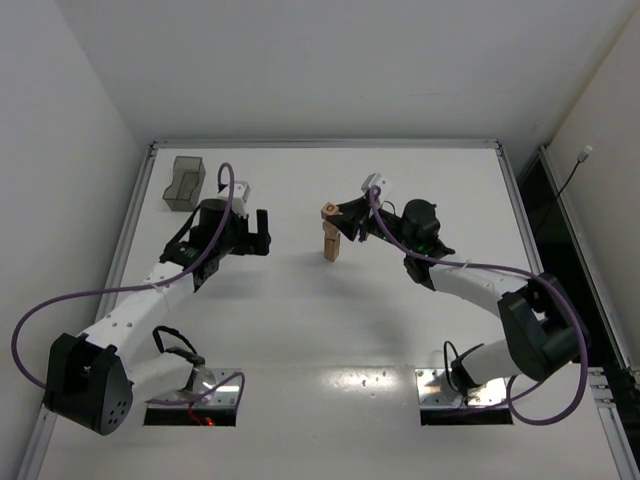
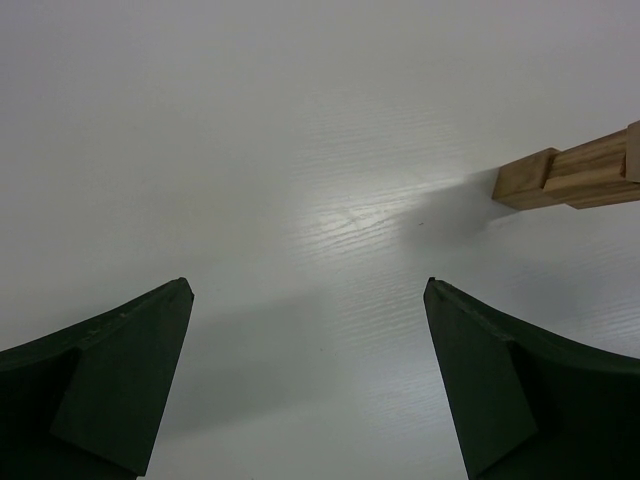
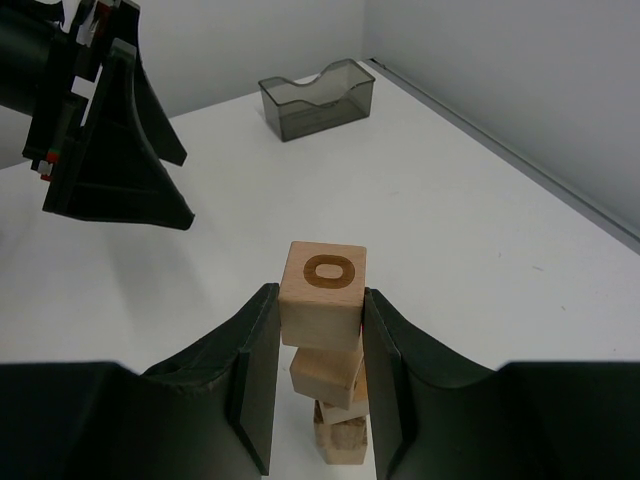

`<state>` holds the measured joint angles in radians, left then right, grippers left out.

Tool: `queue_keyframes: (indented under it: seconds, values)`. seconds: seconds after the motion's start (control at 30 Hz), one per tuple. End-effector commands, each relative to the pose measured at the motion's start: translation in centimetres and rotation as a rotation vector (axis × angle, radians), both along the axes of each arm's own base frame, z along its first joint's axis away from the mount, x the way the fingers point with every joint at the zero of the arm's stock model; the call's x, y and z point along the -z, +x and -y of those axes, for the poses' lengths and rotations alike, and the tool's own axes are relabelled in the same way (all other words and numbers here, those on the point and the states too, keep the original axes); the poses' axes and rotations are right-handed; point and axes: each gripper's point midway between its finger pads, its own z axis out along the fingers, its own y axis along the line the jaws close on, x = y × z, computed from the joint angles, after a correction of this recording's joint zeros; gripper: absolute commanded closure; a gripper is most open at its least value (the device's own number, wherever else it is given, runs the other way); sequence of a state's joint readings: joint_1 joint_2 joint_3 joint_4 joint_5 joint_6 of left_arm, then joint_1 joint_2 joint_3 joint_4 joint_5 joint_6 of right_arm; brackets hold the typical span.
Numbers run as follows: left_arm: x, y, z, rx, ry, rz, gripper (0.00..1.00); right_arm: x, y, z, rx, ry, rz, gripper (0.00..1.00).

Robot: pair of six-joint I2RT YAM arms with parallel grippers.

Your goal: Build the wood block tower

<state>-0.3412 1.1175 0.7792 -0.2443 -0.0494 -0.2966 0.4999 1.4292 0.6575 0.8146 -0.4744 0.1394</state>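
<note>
The right pincer (image 3: 320,325) is clamped on the top block (image 3: 322,285), which is marked with a ring, one finger on each side. Just beneath its jaws the rest of the tower (image 3: 338,405) stands on the counter (image 3: 480,250). The left pincer (image 2: 308,290) hangs wide apart with nothing between its fingers, the tower ahead to its right. A grey bin (image 3: 318,98) sits well beyond the right pincer.

**White bench inside a white-walled booth**

A white bench (image 1: 300,330) with a faint wood grain fills the view, edged by a pale metal rim (image 1: 320,144). Plain white walls close it in: a side wall (image 1: 60,150) at 9 o'clock, a back wall (image 1: 330,60) at 12 o'clock and a second side wall (image 1: 610,110) at 3 o'clock. A dark gap (image 1: 548,215) runs beyond the rim at 3 o'clock, and a thin black cable (image 1: 572,175) hangs above it. Soft light gleams off the bench top.
</note>
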Motion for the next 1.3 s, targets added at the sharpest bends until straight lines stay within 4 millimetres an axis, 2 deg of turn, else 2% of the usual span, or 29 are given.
queue_keyframes:
  seconds: [0.0, 0.37, 0.63, 0.8, 1.03, 1.27]
  values:
    - [-2.8, 1.3, 0.9, 0.007, -0.034, 0.079, 0.00, -2.9, 0.4, -0.7, -0.017, 0.044, 0.080, 1.00]
    - [-2.8, 1.3, 0.9, 0.007, -0.034, 0.079, 0.00, -1.4, 0.1, -0.6, -0.017, 0.027, 0.047, 1.00]
    - [-2.1, 1.4, 0.9, 0.007, -0.028, 0.062, 0.00, -0.8, 0.2, -0.2, -0.008, 0.023, 0.024, 1.00]
    - [-2.7, 1.5, 1.5, 0.025, -0.039, 0.077, 0.00, -0.4, 0.1, -0.1, -0.008, 0.019, 0.015, 1.00]
    - [-2.4, 1.5, 1.5, 0.024, -0.035, 0.069, 0.00, -0.4, 0.3, 0.2, 0.001, 0.018, 0.015, 1.00]
    - [-2.1, 1.6, 1.4, 0.017, -0.028, 0.062, 0.00, 0.5, 0.4, 0.2, 0.002, 0.000, -0.003, 1.00]
